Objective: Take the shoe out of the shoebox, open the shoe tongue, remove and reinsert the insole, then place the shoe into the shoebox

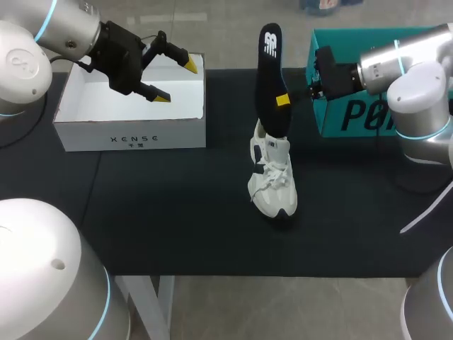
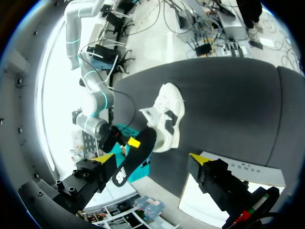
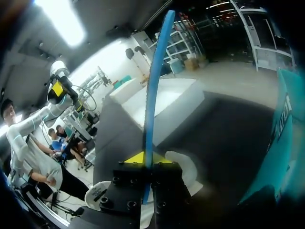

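While your right gripper (image 1: 283,100) pinches the dark insole (image 1: 271,71) from both sides, the insole stands upright with its lower end at the collar of the white shoe (image 1: 272,180). You cannot tell whether that end sits inside. The shoe rests on its sole a little right of the table's (image 1: 177,227) middle, toe toward the front edge. Close behind your right gripper, a teal box (image 1: 354,117) stands at the rear right corner. Your left gripper (image 1: 176,81) hangs with fingers wide apart, holding nothing, over the open white shoebox (image 1: 131,134) at the rear left corner, well apart from the shoe.
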Robot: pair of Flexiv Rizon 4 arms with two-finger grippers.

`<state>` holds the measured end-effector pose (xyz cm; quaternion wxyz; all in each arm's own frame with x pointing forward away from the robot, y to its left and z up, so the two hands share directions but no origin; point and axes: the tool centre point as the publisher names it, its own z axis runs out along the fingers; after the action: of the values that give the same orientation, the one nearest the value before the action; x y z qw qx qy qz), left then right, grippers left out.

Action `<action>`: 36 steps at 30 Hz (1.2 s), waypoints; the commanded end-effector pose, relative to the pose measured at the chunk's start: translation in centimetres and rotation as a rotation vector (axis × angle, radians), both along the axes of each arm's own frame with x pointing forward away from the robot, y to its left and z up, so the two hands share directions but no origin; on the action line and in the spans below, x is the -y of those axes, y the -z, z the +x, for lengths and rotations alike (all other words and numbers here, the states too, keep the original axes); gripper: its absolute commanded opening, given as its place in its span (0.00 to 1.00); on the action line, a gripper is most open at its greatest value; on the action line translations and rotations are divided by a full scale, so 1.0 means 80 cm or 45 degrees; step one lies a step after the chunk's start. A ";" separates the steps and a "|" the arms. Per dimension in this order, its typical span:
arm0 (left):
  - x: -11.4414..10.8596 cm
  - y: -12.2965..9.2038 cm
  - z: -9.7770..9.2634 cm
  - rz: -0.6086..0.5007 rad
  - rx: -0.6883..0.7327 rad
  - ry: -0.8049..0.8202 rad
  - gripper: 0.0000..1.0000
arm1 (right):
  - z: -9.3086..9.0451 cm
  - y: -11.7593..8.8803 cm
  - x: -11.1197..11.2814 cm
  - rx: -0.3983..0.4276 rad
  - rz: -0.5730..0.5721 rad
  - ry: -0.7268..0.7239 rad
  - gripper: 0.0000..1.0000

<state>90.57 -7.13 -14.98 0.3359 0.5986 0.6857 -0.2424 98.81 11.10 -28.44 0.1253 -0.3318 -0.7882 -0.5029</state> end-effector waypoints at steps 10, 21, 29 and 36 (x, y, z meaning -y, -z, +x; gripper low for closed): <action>0.000 0.000 -0.001 0.004 0.001 -0.001 1.00 | -0.019 0.040 -0.005 -0.088 0.029 0.045 0.00; 0.000 0.000 -0.001 0.004 0.001 -0.001 1.00 | -0.043 0.054 -0.006 -0.146 0.041 0.065 0.00; 0.000 0.000 -0.001 0.004 0.001 -0.001 1.00 | -0.054 0.063 -0.010 -0.179 0.043 0.061 0.00; 0.000 0.000 -0.001 0.004 0.001 -0.001 1.00 | -0.047 0.056 -0.005 -0.175 0.035 0.072 0.00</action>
<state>90.57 -7.13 -14.98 0.3359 0.5985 0.6857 -0.2424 94.96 11.58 -33.23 0.1702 -0.3848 -0.7599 -0.4955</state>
